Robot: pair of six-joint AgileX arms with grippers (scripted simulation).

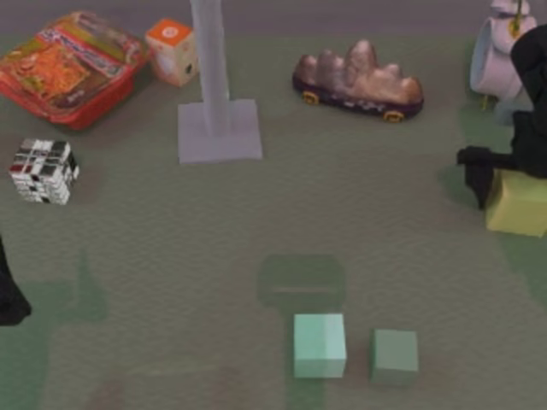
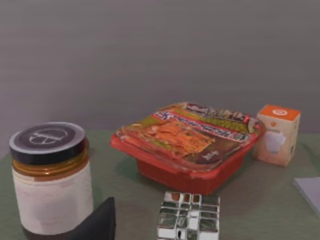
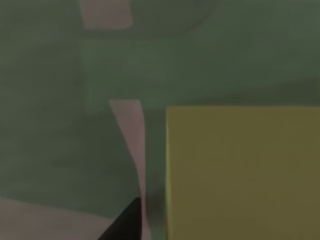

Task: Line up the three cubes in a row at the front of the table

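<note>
Right hand (image 1: 491,184) over the yellow cube (image 1: 518,203), right of the mint cube (image 1: 320,344); its finger spread cannot be told. The cube looks rigid, matte and light: grip opposite flat faces.

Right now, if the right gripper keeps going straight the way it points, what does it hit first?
Most likely the yellow cube. The right gripper sits right over it at the table's right edge, and the right wrist view shows the cube directly ahead, filling much of the picture. Whether they already touch is unclear.
</note>
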